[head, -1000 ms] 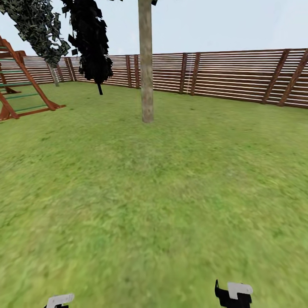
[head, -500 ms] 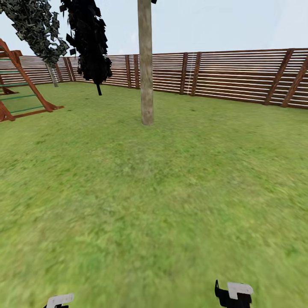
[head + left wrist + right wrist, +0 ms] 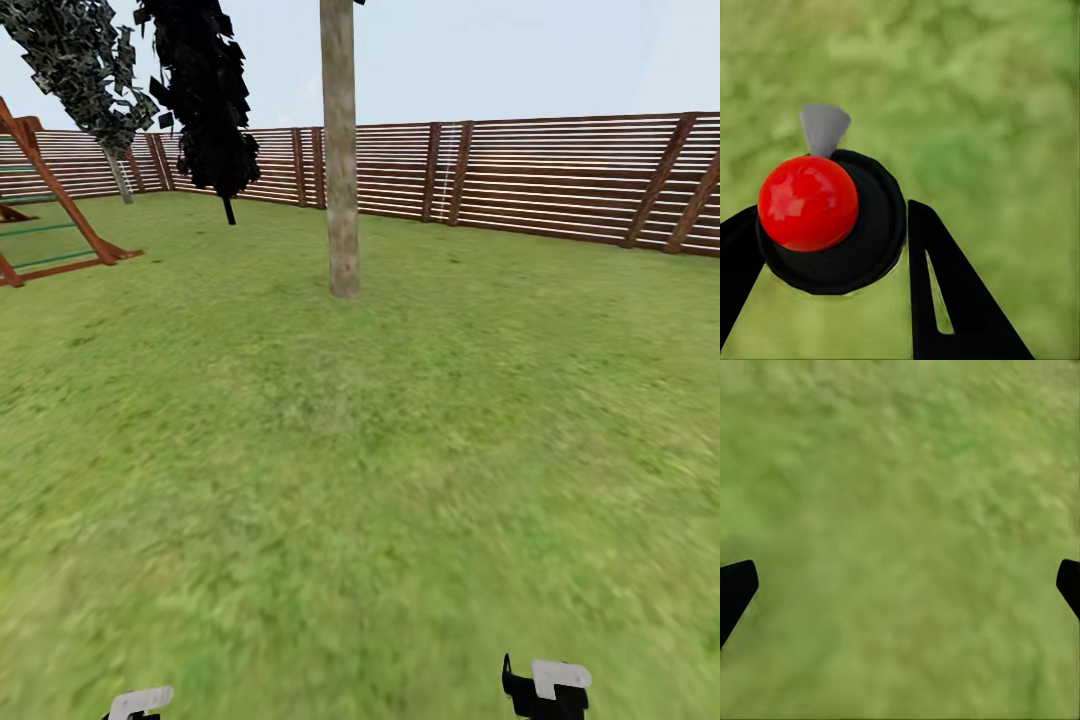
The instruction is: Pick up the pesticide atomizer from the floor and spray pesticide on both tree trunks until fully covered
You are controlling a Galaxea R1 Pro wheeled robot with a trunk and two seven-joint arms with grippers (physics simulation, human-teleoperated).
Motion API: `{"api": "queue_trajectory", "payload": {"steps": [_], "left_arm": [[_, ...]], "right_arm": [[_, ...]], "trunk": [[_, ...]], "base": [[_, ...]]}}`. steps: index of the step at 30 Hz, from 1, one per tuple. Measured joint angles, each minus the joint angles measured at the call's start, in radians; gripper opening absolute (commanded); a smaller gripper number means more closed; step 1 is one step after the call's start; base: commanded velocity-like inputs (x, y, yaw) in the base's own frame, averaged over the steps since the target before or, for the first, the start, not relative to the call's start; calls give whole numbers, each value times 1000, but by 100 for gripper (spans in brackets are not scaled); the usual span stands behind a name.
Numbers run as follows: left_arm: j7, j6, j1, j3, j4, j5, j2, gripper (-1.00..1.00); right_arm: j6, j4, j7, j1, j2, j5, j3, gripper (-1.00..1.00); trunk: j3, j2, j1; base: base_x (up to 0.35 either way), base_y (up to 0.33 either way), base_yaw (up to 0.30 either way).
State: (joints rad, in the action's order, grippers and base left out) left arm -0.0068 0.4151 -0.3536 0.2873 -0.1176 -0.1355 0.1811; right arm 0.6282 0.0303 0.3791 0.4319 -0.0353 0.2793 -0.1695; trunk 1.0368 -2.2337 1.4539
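Observation:
In the left wrist view the pesticide atomizer (image 3: 832,225), with a red ball top, a black round cap and a grey nozzle, sits between the black fingers of my left gripper (image 3: 832,259), which is shut on it. My right gripper (image 3: 900,589) is open over bare grass, its fingertips (image 3: 735,589) at the picture's edges. In the head view a pale grey-tan tree trunk (image 3: 340,160) stands ahead on the lawn (image 3: 360,450), some way off. A second tree (image 3: 85,70) with green-and-white leaves leans at the far left by the fence.
A reddish-brown slat fence (image 3: 540,170) closes the lawn at the back. A near-black conifer (image 3: 205,90) stands left of the trunk. A red-brown wooden climbing frame (image 3: 50,215) stands at the left edge. Both wrists (image 3: 545,685) show at the bottom edge.
The whole head view has shifted: the trunk's base sits slightly lower and the climbing frame has slid left, so the camera has moved forward. The grippers keep their places.

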Motion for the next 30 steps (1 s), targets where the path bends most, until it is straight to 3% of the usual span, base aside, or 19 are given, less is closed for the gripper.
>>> {"api": "queue_trajectory", "payload": {"steps": [30], "left_arm": [[0,0,0,0,0,0,0,-100]], "right_arm": [[0,0,0,0,0,0,0,100]], "trunk": [[0,0,0]], "base": [[338,0,0]]}}
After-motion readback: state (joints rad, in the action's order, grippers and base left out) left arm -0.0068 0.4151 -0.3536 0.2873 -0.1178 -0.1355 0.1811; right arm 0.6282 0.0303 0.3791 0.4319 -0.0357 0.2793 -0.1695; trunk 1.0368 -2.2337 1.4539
